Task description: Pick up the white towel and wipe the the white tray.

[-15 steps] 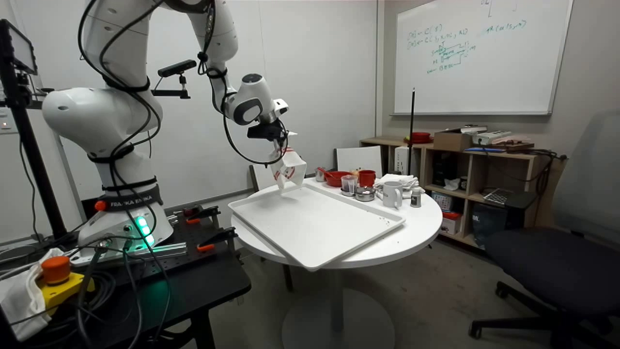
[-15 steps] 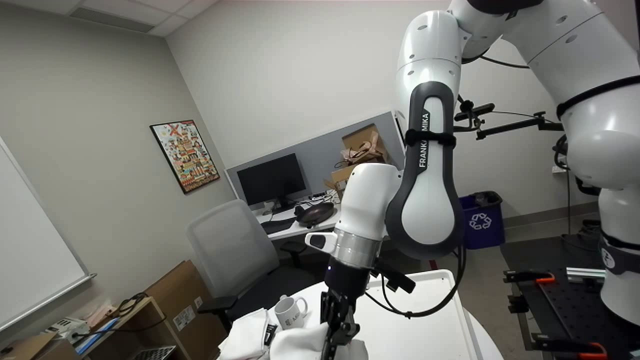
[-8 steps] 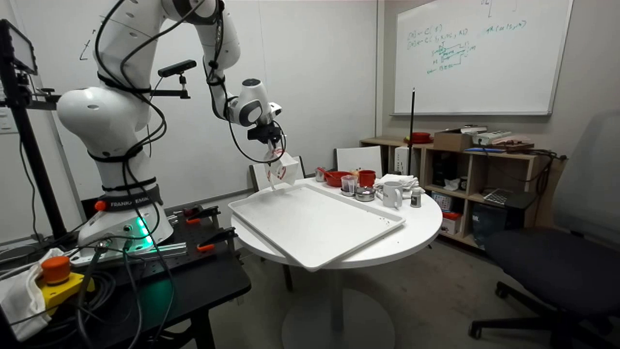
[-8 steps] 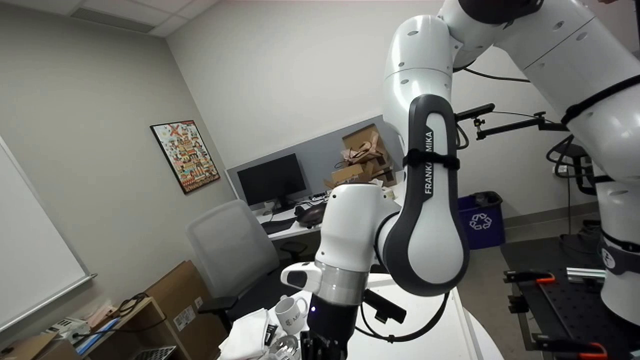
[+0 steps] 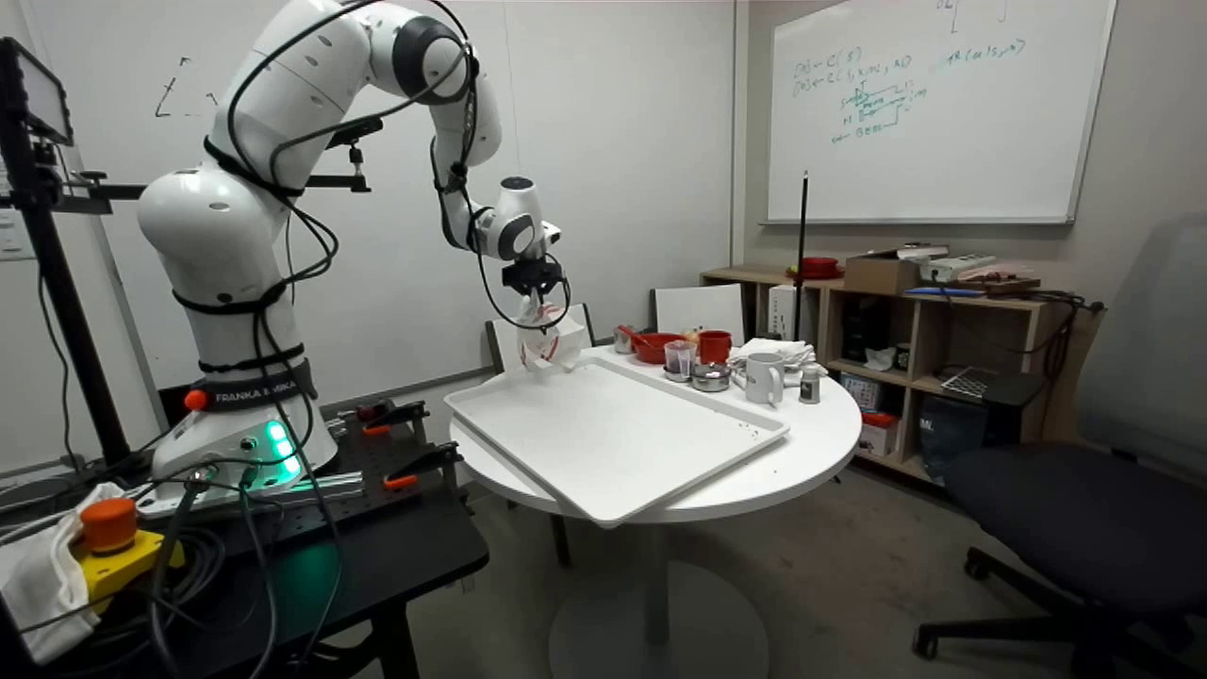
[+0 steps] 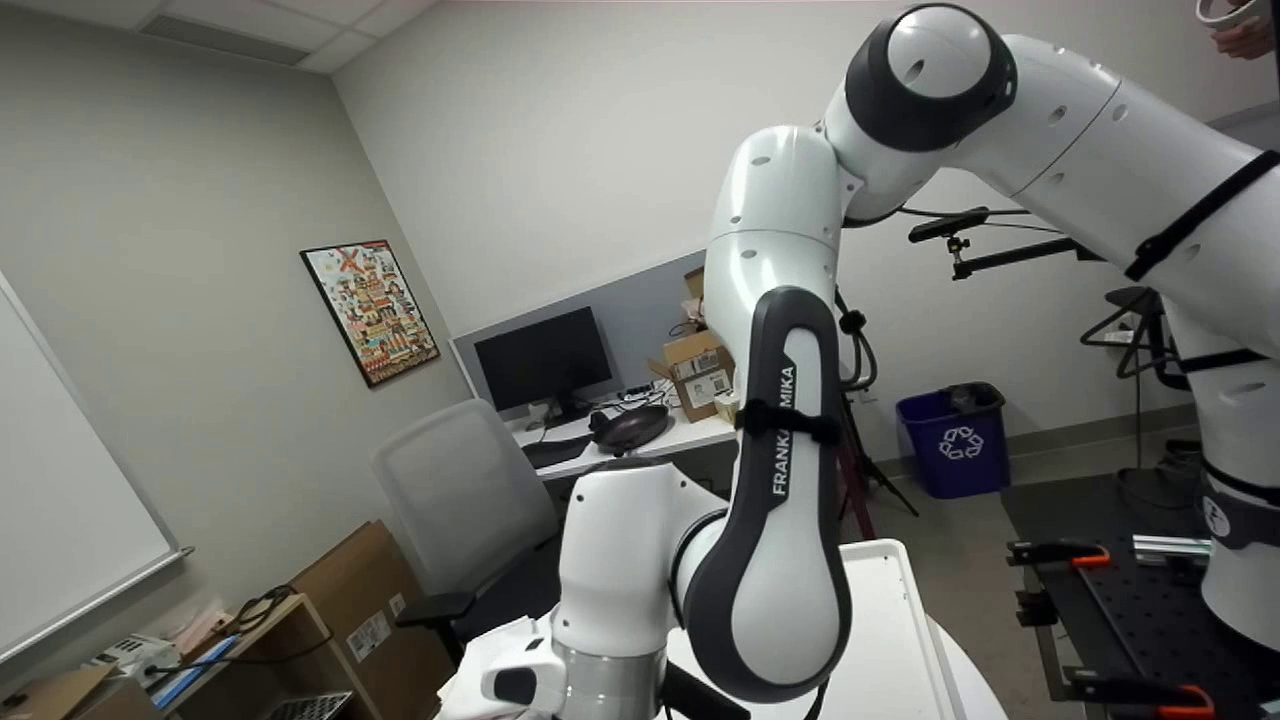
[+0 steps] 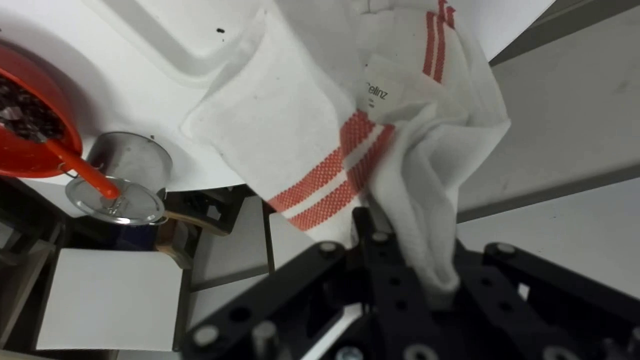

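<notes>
My gripper (image 5: 536, 300) is shut on the white towel (image 5: 552, 341), which hangs below it over the back-left corner of the white tray (image 5: 613, 434). In the wrist view the gripper (image 7: 405, 235) pinches a fold of the towel (image 7: 280, 115), which has red stripes and a label. The towel covers part of the tray's rim (image 7: 165, 46); I cannot tell how firmly it touches the tray. Dark crumbs (image 7: 220, 31) lie on the tray. In an exterior view the tray (image 6: 885, 620) shows partly behind the arm, and the gripper is out of frame.
On the round table (image 5: 820, 443) behind the tray stand a red bowl (image 5: 651, 351), clear cup (image 5: 679, 358), metal tin (image 5: 710, 377), red mug (image 5: 714, 346), pale mug (image 5: 762, 377), small bottle (image 5: 809, 387) and folded white cloths (image 5: 787, 351). The wrist view shows a metal pot (image 7: 132, 160).
The arm has reached further out and lower. The gripper moved back, then forward and down with the towel, leaving the frame in an exterior view. A hand with a cup appears there.
</notes>
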